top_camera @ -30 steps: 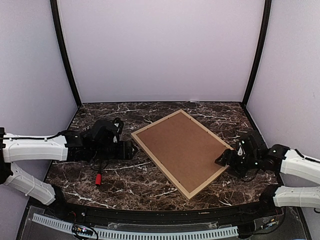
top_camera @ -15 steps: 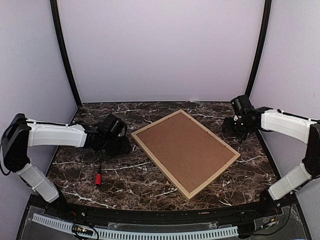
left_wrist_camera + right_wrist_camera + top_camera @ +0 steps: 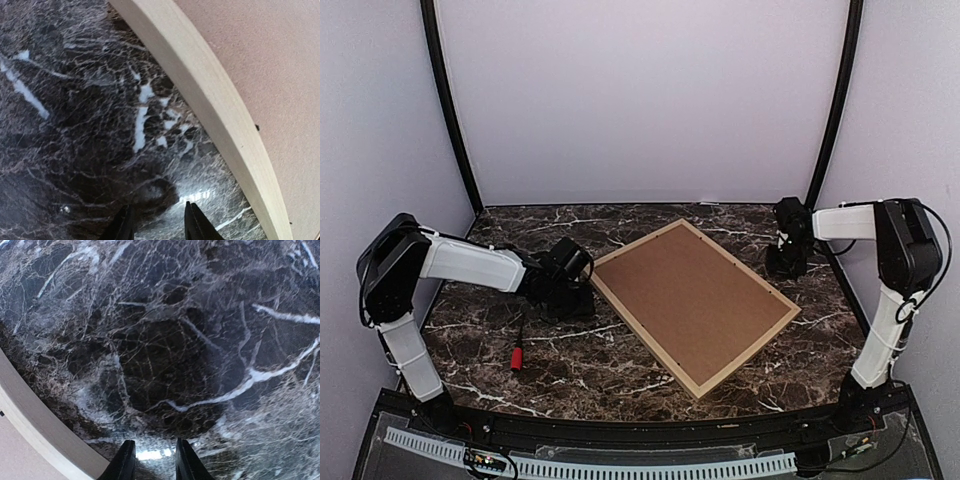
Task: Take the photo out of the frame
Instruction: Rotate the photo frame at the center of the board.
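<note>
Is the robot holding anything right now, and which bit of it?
Nothing is held. The left end effector and the right end effector each hang over the table beside the frame, jaws apart with nothing between.

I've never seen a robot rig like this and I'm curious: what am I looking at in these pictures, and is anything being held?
These are two robot arms bolted at the near edge of a marble table, each ending in a two-finger gripper. The wide picture looks down from above and behind them. The two close-ups come from wrist cameras, so the dark tips at the bottom are each arm's own fingers. On the table lies a wooden frame, back up, showing its brown backing board, not the photo. A small red item lies left of the frame. The left gripper hangs by the frame's left corner, the right gripper beside its far right edge. Both have fingers slightly apart over bare table, holding nothing.
</note>
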`<action>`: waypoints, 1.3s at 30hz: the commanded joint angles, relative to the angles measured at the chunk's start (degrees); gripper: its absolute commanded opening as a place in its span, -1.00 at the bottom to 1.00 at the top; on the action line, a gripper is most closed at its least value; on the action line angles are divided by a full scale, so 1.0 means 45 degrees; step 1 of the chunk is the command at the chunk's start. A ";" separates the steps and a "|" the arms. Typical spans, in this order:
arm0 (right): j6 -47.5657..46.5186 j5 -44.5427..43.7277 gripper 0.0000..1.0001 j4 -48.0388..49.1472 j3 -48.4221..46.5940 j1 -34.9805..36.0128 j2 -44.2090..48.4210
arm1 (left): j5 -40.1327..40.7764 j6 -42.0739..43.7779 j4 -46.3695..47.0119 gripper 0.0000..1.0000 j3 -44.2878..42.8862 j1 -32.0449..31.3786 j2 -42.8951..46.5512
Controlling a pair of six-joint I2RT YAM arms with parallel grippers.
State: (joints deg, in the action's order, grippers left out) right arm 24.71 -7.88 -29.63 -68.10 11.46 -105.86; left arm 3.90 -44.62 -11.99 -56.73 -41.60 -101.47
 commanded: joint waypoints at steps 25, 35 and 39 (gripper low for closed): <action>0.1576 0.7314 -0.53 0.2626 0.2774 0.7076 0.1635 | -0.2416 0.2865 0.2164 -0.29 0.1288 0.2616 -0.0444; 0.0188 0.4591 -0.51 -0.0076 0.2225 0.6722 0.2304 | -0.1910 0.3156 0.1818 -0.30 0.1259 0.2708 0.0142; 0.0138 0.4017 -0.50 -0.0786 0.2041 0.6335 0.2918 | -0.1164 0.3191 0.1267 -0.29 0.1283 0.2820 0.0924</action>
State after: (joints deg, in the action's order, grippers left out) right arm 26.79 13.08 -33.34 -55.94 41.12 -96.97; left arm 2.28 -31.59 -0.25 -52.34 -27.00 -101.30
